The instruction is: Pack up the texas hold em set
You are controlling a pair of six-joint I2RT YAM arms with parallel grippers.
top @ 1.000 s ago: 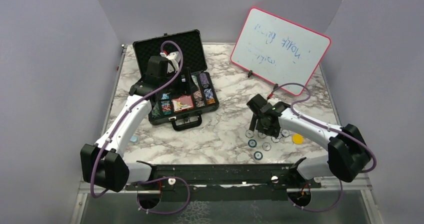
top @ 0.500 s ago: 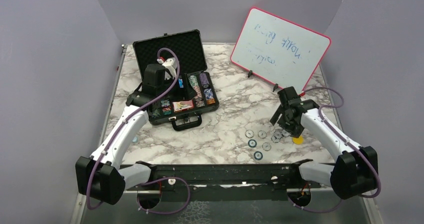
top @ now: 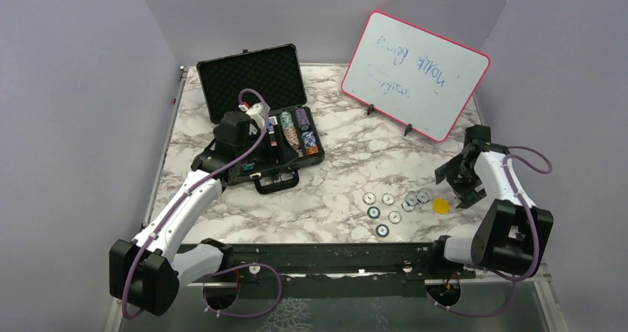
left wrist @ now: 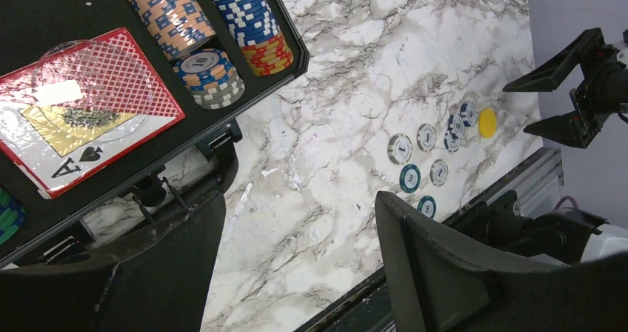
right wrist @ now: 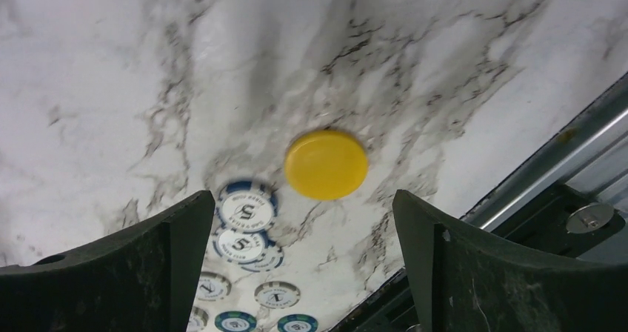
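The black case (top: 252, 71) lies open at the back left, with chip stacks (top: 300, 128) in its foam slots. A red card deck (left wrist: 81, 117) showing an ace of spades rests beside more chip stacks (left wrist: 166, 13). My left gripper (left wrist: 296, 206) hangs open and empty over the case's front edge, near the handle (top: 278, 181). Several loose chips (top: 387, 207) lie on the marble at the front right, with a yellow button (top: 441, 205) just right of them. My right gripper (top: 463, 175) is open and empty above and right of that yellow button (right wrist: 326, 164), with blue-edged chips (right wrist: 246, 206) by its left finger.
A pink-framed whiteboard (top: 415, 72) leans on its stand at the back right. The metal rail at the table's near edge (right wrist: 548, 161) runs close to the yellow button. The right side wall stands close behind the right arm.
The right arm swung from over the loose chips out to the right, beyond the yellow button, and its jaws widened. The left arm drew back from inside the case toward its front edge.
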